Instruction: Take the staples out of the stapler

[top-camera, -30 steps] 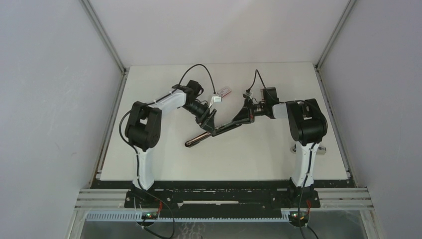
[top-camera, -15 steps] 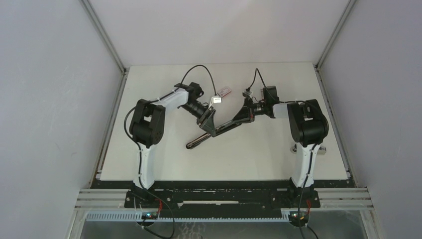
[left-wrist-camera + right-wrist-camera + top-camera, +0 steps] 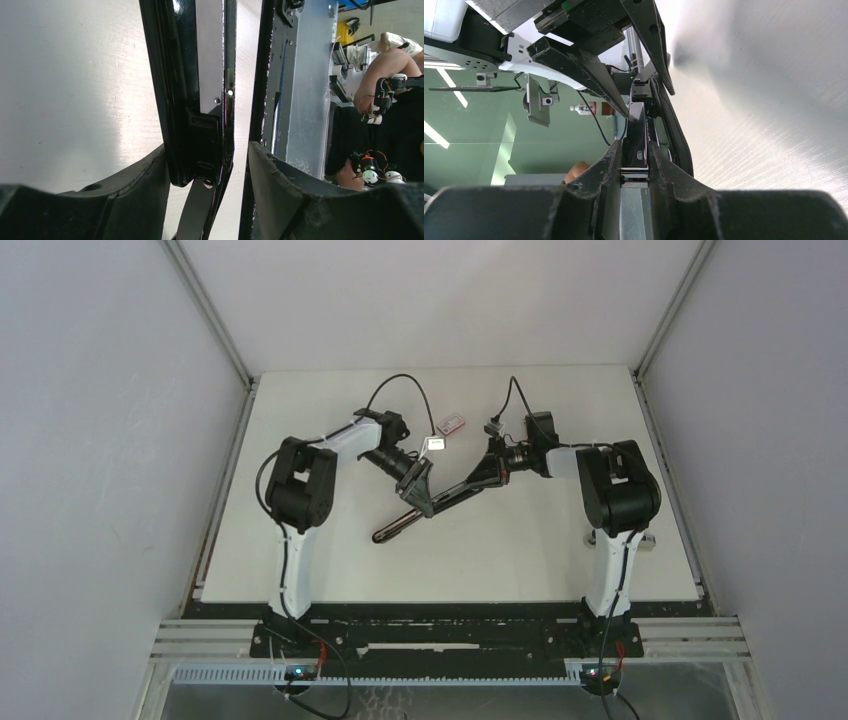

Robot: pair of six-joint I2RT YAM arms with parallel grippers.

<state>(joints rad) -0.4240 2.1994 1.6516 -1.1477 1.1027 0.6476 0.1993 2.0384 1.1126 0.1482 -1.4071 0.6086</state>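
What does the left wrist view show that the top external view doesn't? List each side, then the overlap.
Only the left wrist view: the stapler sits between the fingers of the left gripper, one finger against it and a gap on the other side. Only the top external view: the right gripper at the stapler's other end, the stapler's full slant across the table, and a small red-and-white box behind. Both: the left gripper around the stapler.

Slim black-and-silver stapler (image 3: 452, 493), arms parted, mid-table
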